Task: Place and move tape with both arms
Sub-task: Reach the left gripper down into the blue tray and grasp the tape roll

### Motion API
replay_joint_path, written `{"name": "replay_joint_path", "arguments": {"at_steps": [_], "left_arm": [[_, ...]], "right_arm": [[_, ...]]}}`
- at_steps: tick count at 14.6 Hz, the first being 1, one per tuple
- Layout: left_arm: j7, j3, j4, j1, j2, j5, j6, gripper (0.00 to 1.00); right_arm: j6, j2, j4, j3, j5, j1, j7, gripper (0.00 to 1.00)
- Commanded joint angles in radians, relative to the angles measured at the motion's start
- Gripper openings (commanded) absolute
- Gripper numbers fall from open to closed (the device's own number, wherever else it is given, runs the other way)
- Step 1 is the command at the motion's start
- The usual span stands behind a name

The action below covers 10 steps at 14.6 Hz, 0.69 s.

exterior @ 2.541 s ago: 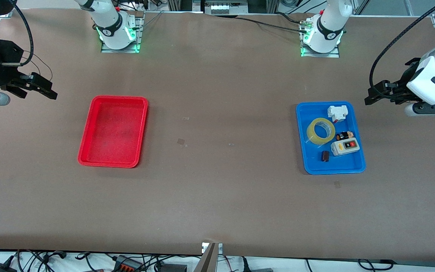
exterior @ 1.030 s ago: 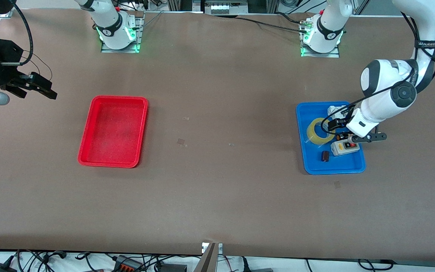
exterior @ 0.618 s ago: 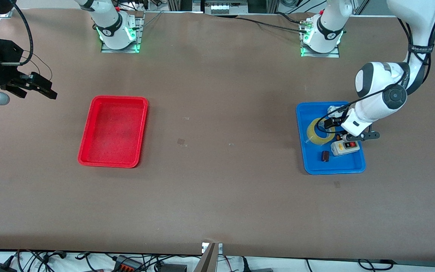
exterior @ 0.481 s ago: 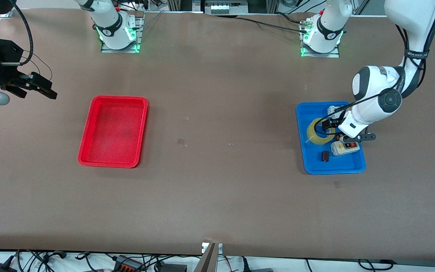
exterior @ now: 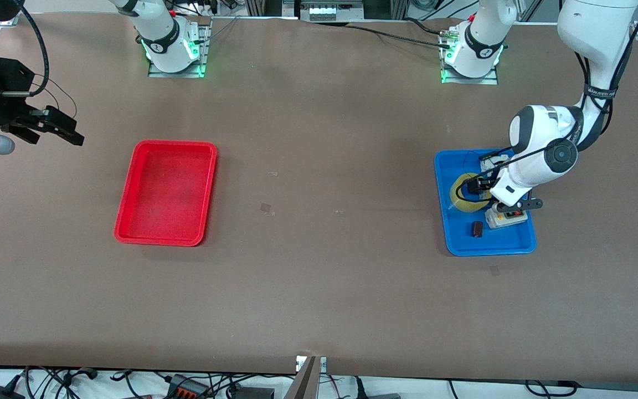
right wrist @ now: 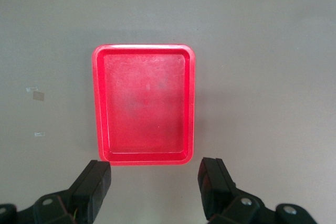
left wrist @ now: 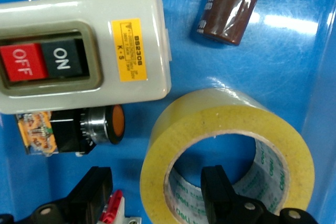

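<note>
The left arm bends down from its base at the table's twelve o'clock edge, its claw (exterior: 481, 186) low in the blue tray (exterior: 452, 238), fingers spread with one (left wrist: 223, 192) inside the hole of the tape (exterior: 466, 195) and the other outside its wall. The tape lies flat in the tray beside the switch box (left wrist: 79, 51), toward its nine o'clock side. Since 2.5 s ago this claw has come down from off the tray; the right claw (exterior: 47, 126) waits, open, in the air at the nine o'clock end near the red tray (exterior: 130, 233).
</note>
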Motion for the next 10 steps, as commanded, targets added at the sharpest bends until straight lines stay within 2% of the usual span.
{"name": "replay_joint_path", "arguments": {"at_steps": [1,2,3,9,10], "left_arm": [[-0.021,-0.004,0.01,-0.006,0.016,0.017,0.016,1.0],[-0.024,-0.005,0.011,-0.009,0.018,0.017,0.016,0.99],[-0.032,-0.005,0.011,-0.009,0.016,0.017,0.016,0.9],[-0.032,-0.005,0.011,-0.007,0.015,0.017,0.013,0.18],[-0.032,-0.005,0.011,-0.006,0.013,0.017,0.01,0.11]], "right_arm": [[-0.01,-0.007,0.0,0.001,0.013,-0.001,0.006,0.98],[-0.01,-0.007,0.0,0.001,0.013,-0.001,0.006,0.98],[-0.01,-0.007,0.0,0.003,0.013,-0.001,0.006,0.98],[-0.01,-0.007,0.0,0.001,0.013,-0.001,0.006,0.98],[-0.01,-0.007,0.0,0.001,0.013,-0.001,0.006,0.98]]}}
